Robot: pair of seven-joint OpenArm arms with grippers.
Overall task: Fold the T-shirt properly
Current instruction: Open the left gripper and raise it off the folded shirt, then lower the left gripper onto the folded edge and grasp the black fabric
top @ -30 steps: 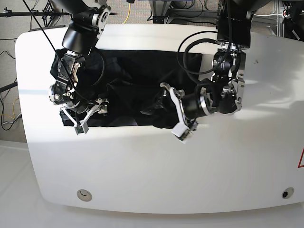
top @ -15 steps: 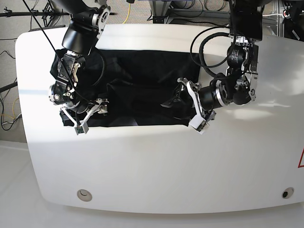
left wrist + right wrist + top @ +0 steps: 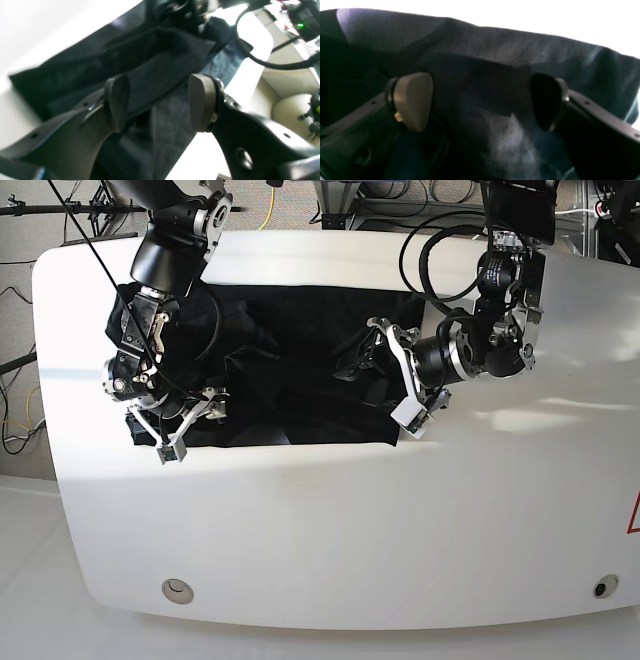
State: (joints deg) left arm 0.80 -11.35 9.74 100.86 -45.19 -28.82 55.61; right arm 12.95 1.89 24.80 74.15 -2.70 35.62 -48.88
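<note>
The white table (image 3: 330, 520) fills the base view, and the black T-shirt (image 3: 300, 370) lies spread across its upper middle, a wrinkled dark patch whose near hem runs straight from 9 o'clock to 3 o'clock just above the table's centre.

At about 9 o'clock of the garment, the right gripper (image 3: 190, 425) hangs over the shirt's left hem corner, its arm coming down from 11 o'clock. Its fingers are spread wide (the right wrist view shows this best): one pale pad (image 3: 412, 100) sits at 9 o'clock of that picture and the other, in shadow, at 3 o'clock, with a broad stretch of dark cloth (image 3: 482, 105) showing between them. Nothing is pinched between the pads; the cloth lies behind and below them, and whether the tips touch it I cannot tell.

Farther right, at roughly 3 o'clock of the garment, the left gripper (image 3: 398, 375) reaches in sideways over the shirt's right edge, its arm dropping from 1 o'clock with a looped black cable (image 3: 430, 255) above it. Its fingers are also parted. In the left wrist view the two dark pads (image 3: 116, 100) stand apart, with folded layers of the shirt (image 3: 155, 75) seen between and beyond them, and bright tabletop (image 3: 205, 155) at 5 o'clock. No fabric is clamped between these pads either.
</note>
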